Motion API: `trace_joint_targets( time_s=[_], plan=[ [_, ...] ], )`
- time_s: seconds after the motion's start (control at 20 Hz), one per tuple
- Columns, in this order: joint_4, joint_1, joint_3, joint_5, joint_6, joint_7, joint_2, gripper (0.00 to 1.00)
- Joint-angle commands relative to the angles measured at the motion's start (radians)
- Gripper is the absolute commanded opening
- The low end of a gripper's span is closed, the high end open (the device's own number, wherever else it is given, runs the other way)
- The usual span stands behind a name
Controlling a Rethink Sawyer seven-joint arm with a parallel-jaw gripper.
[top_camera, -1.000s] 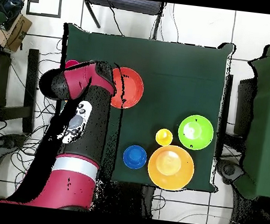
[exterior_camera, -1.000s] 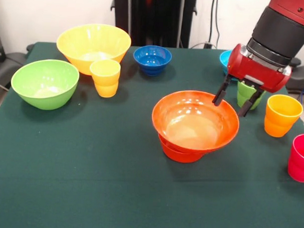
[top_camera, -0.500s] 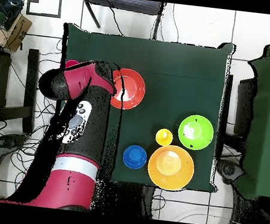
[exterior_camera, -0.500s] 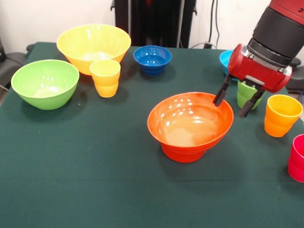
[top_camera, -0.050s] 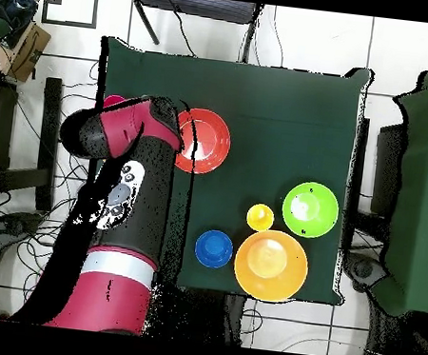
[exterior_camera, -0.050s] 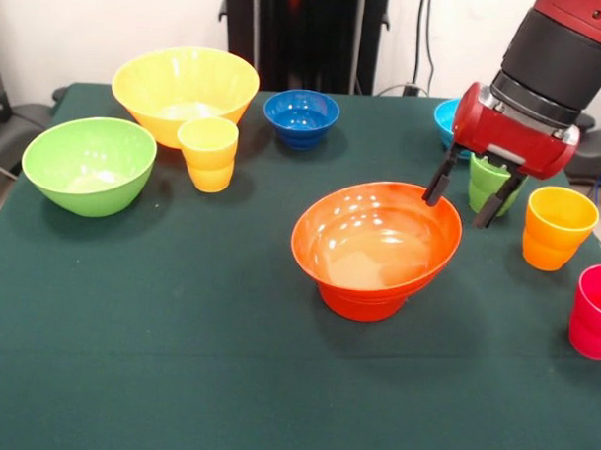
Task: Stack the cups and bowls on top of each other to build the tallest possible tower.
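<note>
Bowls are forming the tower (exterior_camera, -0.050s: 376,249) mid-table: a wide orange bowl (exterior_camera, -0.050s: 379,235) is sitting tilted on a smaller orange bowl (exterior_camera, -0.050s: 362,304), likely seated off-centre; the gripper (exterior_camera, -0.050s: 468,198) is hovering by its rim, fingers (exterior_camera, -0.050s: 439,182) spread and holding nothing; no writing is showing anywhere.

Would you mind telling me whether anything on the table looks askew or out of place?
Yes: the large orange bowl sits tilted on the small orange bowl beneath it, its rim higher on the side by the open tool. Everything else stands upright.
</note>
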Motion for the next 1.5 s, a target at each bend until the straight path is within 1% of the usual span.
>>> trace_joint_targets(
  time_s=[0.05,0.25,0.4,0.6,0.75,0.9,1.0,1.1,1.2,1.3,1.4,1.5],
  plan=[
    [0.175,0.022,0.107,0.009,0.028,-0.009,-0.05,1.0],
    [0.296,0.022,0.117,0.007,-0.051,0.003,-0.108,1.0],
    [0.367,0.027,0.12,0.005,-0.094,0.021,-0.142,1.0],
    [0.461,0.022,0.134,0.003,-0.225,0.064,-0.174,1.0],
    [0.52,0.014,0.145,0.01,-0.296,0.082,-0.199,1.0],
    [0.565,0.007,0.164,0.026,-0.307,0.076,-0.221,1.0],
    [0.572,0.02,0.15,0.029,-0.312,0.088,-0.228,1.0],
    [0.569,0.012,0.155,0.036,-0.302,0.079,-0.233,1.0],
    [0.566,-0.013,0.174,0.045,-0.294,0.059,-0.238,1.0],
    [0.549,-0.025,0.176,0.037,-0.276,0.031,-0.242,1.0],
    [0.553,-0.058,0.21,0.053,-0.234,-0.001,-0.254,1.0],
    [0.566,-0.079,0.233,0.064,-0.218,-0.011,-0.267,1.0]
  ],
)
